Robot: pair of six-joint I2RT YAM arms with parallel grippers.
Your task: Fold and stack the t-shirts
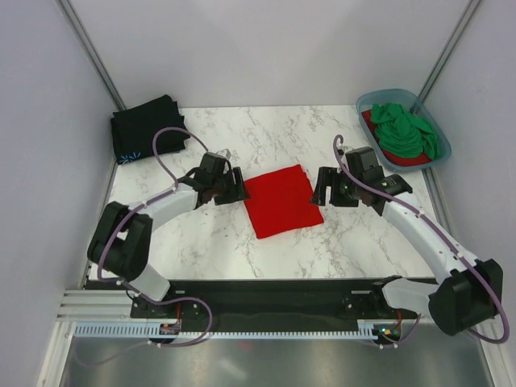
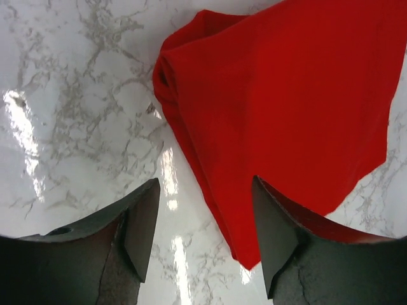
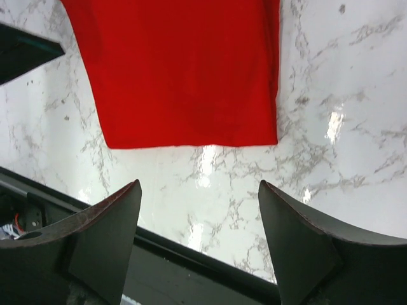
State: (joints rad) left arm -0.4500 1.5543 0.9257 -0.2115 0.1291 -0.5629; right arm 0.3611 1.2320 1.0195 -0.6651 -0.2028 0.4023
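I see the marble table (image 1: 201, 234) filling the middle of the top view. The folded bright red t-shirt (image 1: 281, 200) lies flat at frame centre, between my two claws. The blue-grey tub (image 1: 367, 101) sits at upper right, holding a crumpled green t-shirt (image 1: 407, 133) on top of a second red t-shirt (image 1: 411, 161). A folded black t-shirt (image 1: 147, 127) lies at upper left. My left gripper (image 1: 236, 184), at the centre shirt's left edge, has its jaws apart and grips nothing. My right gripper (image 1: 324, 187), just off the right edge, gapes wide, also empty.
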